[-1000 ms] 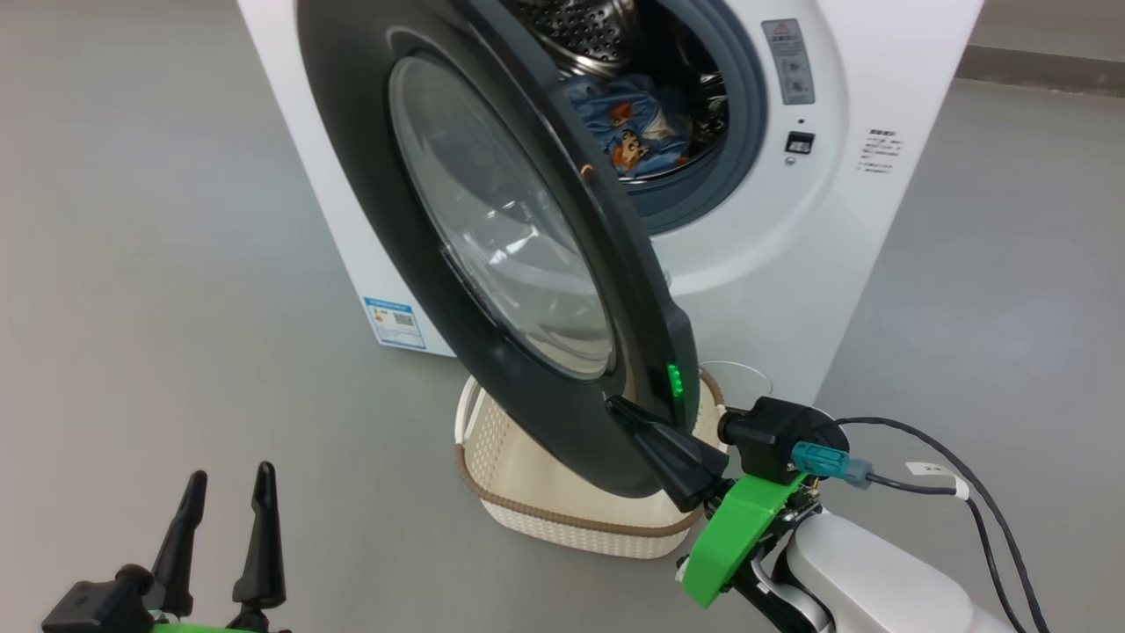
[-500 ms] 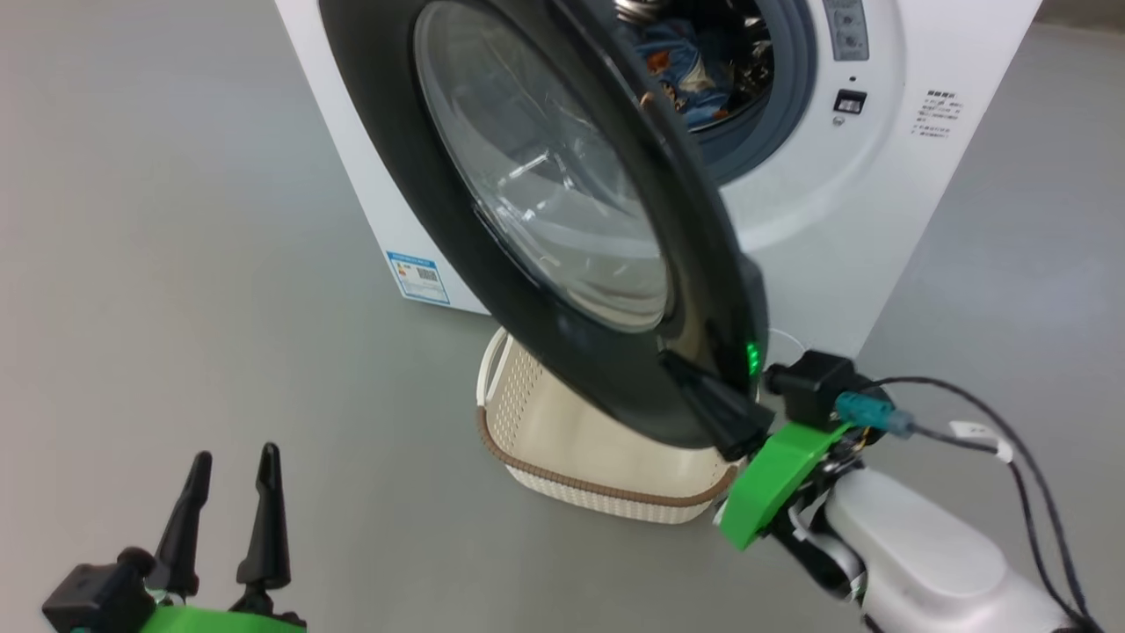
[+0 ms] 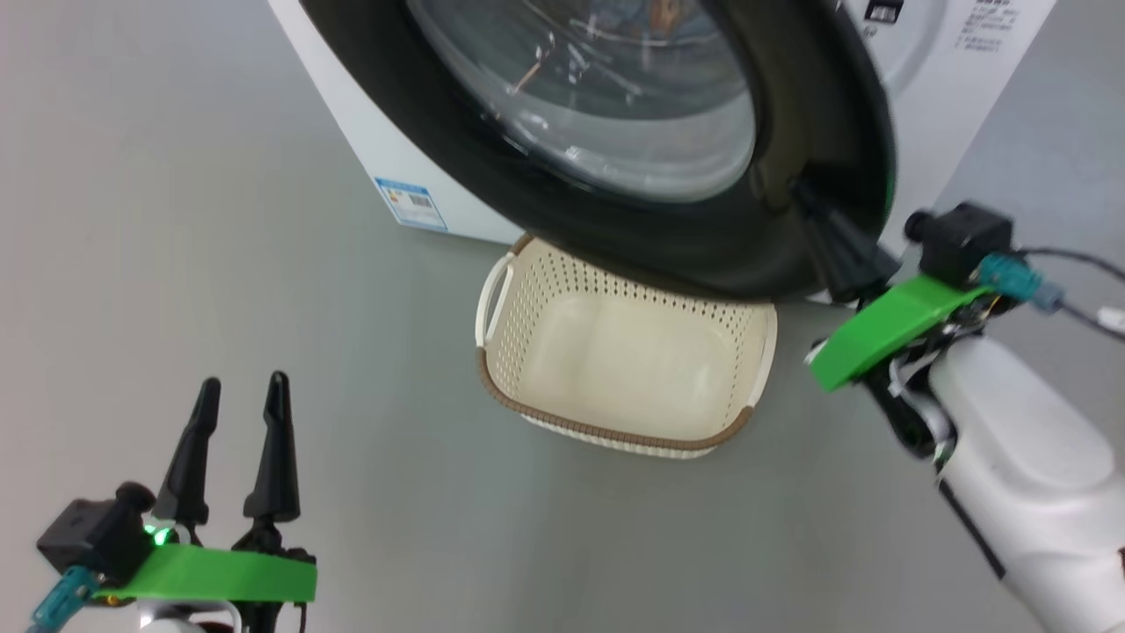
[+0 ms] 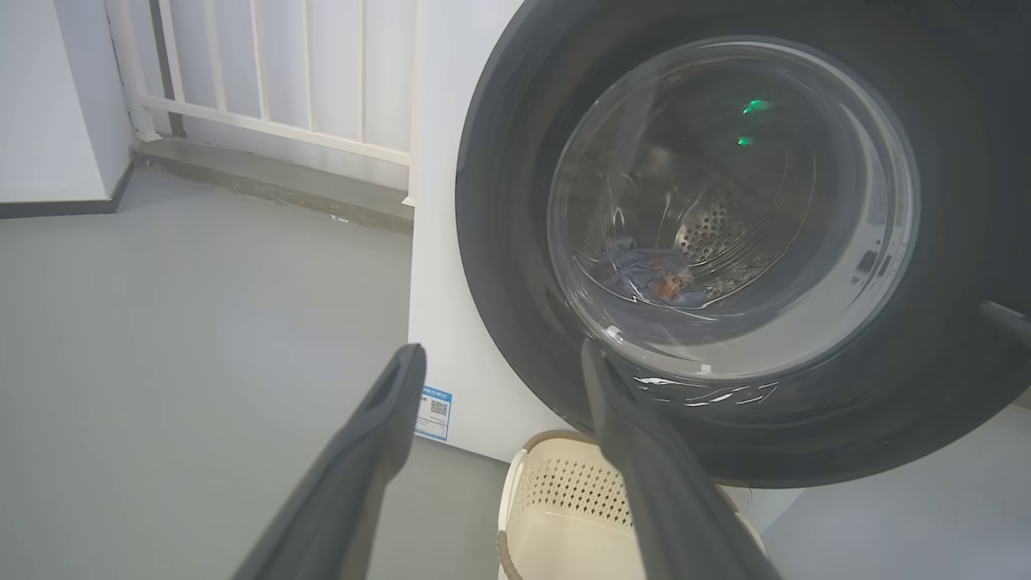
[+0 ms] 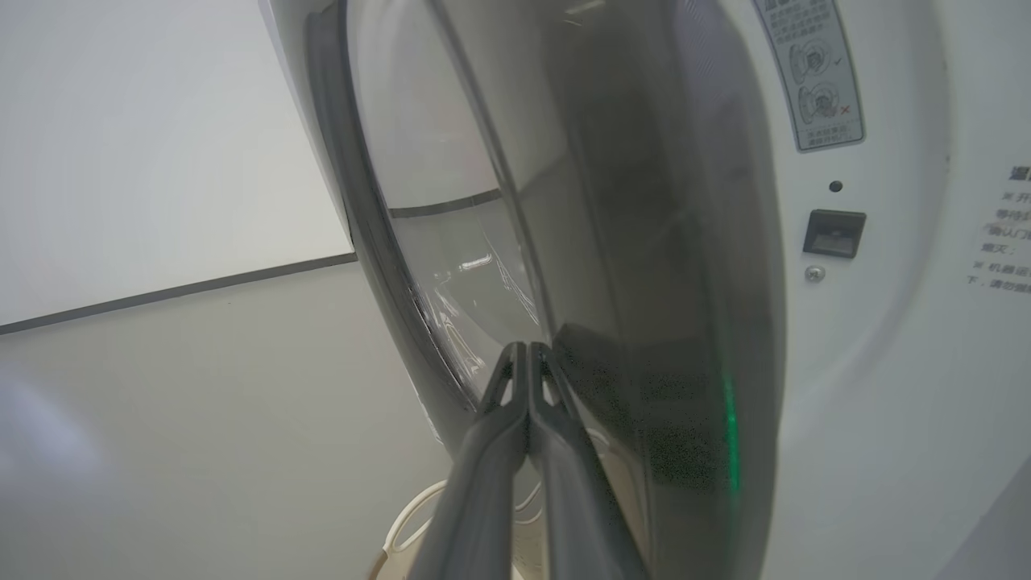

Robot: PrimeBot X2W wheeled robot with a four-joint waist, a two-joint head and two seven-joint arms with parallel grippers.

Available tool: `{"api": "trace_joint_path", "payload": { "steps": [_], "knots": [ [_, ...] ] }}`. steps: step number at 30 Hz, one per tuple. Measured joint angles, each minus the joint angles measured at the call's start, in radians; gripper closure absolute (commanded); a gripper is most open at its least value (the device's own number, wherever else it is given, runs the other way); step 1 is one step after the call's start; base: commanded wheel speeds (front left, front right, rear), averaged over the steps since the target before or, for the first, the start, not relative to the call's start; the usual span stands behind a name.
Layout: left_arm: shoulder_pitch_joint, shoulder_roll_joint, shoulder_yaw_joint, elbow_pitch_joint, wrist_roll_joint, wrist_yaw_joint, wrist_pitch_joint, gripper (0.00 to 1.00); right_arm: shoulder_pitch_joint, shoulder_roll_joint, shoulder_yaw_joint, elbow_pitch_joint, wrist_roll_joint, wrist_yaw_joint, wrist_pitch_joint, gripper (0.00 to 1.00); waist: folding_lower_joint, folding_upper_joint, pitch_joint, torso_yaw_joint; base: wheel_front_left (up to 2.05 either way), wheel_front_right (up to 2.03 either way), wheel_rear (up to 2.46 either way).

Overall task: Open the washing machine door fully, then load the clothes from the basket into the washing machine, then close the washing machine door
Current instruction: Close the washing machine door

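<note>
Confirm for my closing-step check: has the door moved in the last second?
Yes. The door has swung toward the machine front, narrowing the gap that stood wide a second ago; the shut right gripper is at its rim.

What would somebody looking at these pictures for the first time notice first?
The big glossy black washing machine door stands out first, stretching across the top of the head view, with the shut right gripper at its lower right edge. Just below it on the grey floor sits the cream basket, empty. Through the door, in the left wrist view, blue clothes lie in the steel drum.
</note>
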Motion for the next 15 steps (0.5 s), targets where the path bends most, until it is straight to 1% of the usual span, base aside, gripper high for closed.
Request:
{"api": "trace_joint_path", "payload": {
  "steps": [3, 6, 7, 15],
  "knots": [
    [-0.024, 0.0, -0.012, -0.003, -0.008, 0.0, 0.0, 0.0, -0.053, -0.015, -0.029, 0.011, -0.009, 0.0, 0.0, 1.0, 0.0, 0.0, 0.037, 0.0, 0.0, 0.0, 0.0],
    [-0.046, 0.0, -0.012, -0.005, -0.015, 0.0, 0.0, 0.0, -0.117, -0.038, -0.035, 0.032, -0.042, 0.0, 0.0, 1.0, 0.0, 0.0, 0.075, 0.001, 0.0, 0.0, 0.0],
    [-0.046, 0.0, -0.012, -0.005, -0.015, 0.0, 0.0, 0.0, -0.117, -0.038, -0.035, 0.032, -0.042, 0.0, 0.0, 1.0, 0.0, 0.0, 0.075, 0.001, 0.0, 0.0, 0.0],
    [-0.097, 0.001, -0.018, -0.014, -0.04, 0.0, 0.0, 0.0, -0.291, -0.066, -0.057, 0.092, -0.067, 0.0, 0.0, 1.0, 0.0, 0.0, 0.168, 0.008, 0.0, 0.0, 0.0]
  ]
}}
